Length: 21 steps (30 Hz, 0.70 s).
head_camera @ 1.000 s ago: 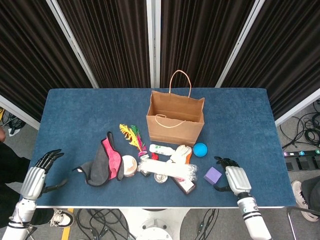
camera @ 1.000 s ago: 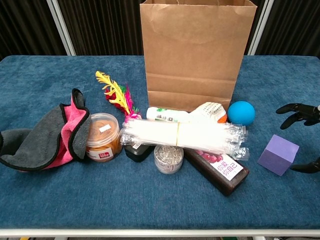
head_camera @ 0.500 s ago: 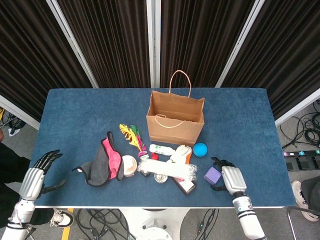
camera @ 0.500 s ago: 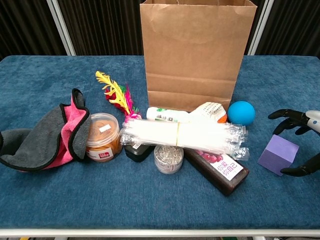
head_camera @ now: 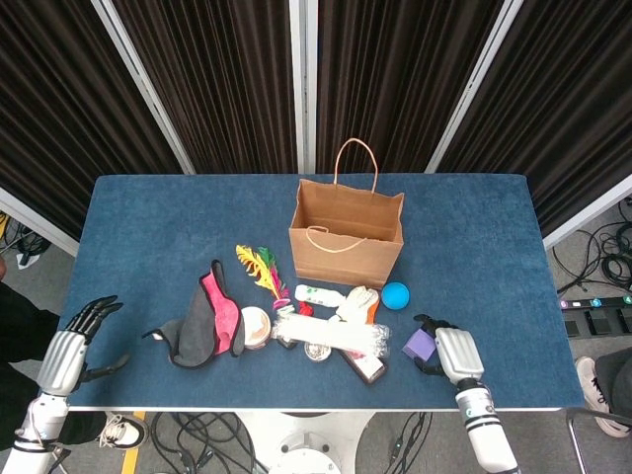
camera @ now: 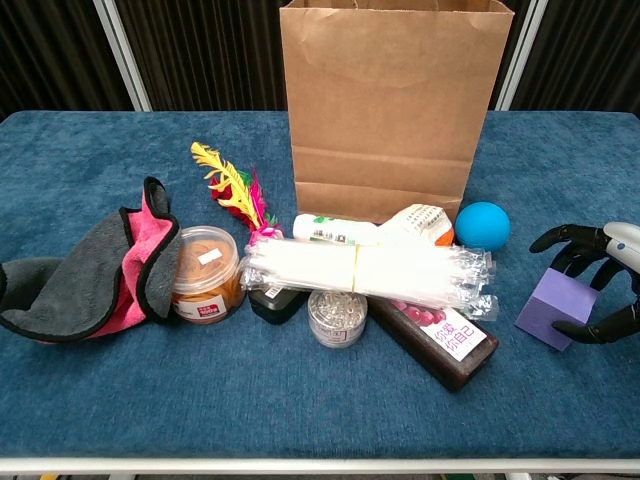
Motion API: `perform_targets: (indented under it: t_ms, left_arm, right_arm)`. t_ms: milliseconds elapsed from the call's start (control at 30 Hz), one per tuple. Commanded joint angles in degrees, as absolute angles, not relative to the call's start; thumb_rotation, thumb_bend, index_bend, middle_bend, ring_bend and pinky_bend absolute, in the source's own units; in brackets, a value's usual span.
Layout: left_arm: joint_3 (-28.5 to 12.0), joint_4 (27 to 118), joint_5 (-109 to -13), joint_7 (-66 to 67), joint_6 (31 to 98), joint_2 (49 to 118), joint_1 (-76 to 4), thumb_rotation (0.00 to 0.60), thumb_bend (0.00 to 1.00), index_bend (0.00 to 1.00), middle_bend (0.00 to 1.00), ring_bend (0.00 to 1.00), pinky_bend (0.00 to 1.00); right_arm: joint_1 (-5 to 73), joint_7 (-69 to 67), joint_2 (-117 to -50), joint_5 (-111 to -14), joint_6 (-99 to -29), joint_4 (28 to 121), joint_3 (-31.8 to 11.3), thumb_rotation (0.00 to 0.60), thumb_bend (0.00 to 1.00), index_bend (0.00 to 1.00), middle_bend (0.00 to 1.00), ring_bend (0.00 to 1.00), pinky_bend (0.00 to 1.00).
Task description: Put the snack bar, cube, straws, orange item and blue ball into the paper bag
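Cube [camera: 556,308] – blue ball [camera: 482,225], snack bar [camera: 434,335] near.

blue table [head_camera: 148,212] carries paper bag [head_camera: 346,237], cloth [camera: 90,265], cube [camera: 555,308].

The right hand [camera: 592,285] has moved in toward the purple cube [camera: 556,308]. Before, it sat off to the side with a gap. Now its dark fingers [camera: 566,243] curl around the cube on both sides.
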<state>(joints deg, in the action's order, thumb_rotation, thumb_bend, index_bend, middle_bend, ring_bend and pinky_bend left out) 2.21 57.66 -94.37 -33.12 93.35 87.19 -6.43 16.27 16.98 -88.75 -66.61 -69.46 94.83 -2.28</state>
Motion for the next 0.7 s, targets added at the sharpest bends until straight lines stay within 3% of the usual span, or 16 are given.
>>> perform_targets:
  t_ms: [33, 267, 567, 700]
  left_arm:
    - [2.27, 57.66, -94.41, -33.09, 93.29, 87.18, -6.43, 0.600, 0.24, 0.24, 0.23, 0.15, 0.24]
    - [2.13, 57.97, -94.25, -33.28, 93.19, 87.06, -6.48, 0.600, 0.24, 0.24, 0.23, 0.15, 0.24]
    - [2.15, 58.63, -94.64, -32.95, 93.03, 87.21, -6.86, 0.600, 0.24, 0.24, 0.23, 0.15, 0.24]
    - [2.16, 59.13, -95.03, -32.63, 93.20, 87.12, -7.13, 0.600, 0.24, 0.24, 0.23, 0.15, 0.24]
  right_arm:
    - [16.09, 16.98, -88.80, -66.89, -69.79, 94.80, -2.35, 0.600, 0.21, 0.26, 0.38, 0.31, 0.40]
    - [15.91, 16.91, -87.49, -68.46, -70.52, 96.86, -2.56, 0.600, 0.26, 0.27, 0.39, 0.32, 0.42]
    - [13.69, 20.45, -77.50, -81.96, -81.96, 114.10, -3.64, 0.600, 0.26, 0.29, 0.40, 0.33, 0.43]
    - [13.55, 23.55, -72.91, -86.25, -85.61, 120.75, -6.28, 0.600, 0.26, 0.29, 0.40, 0.33, 0.44]
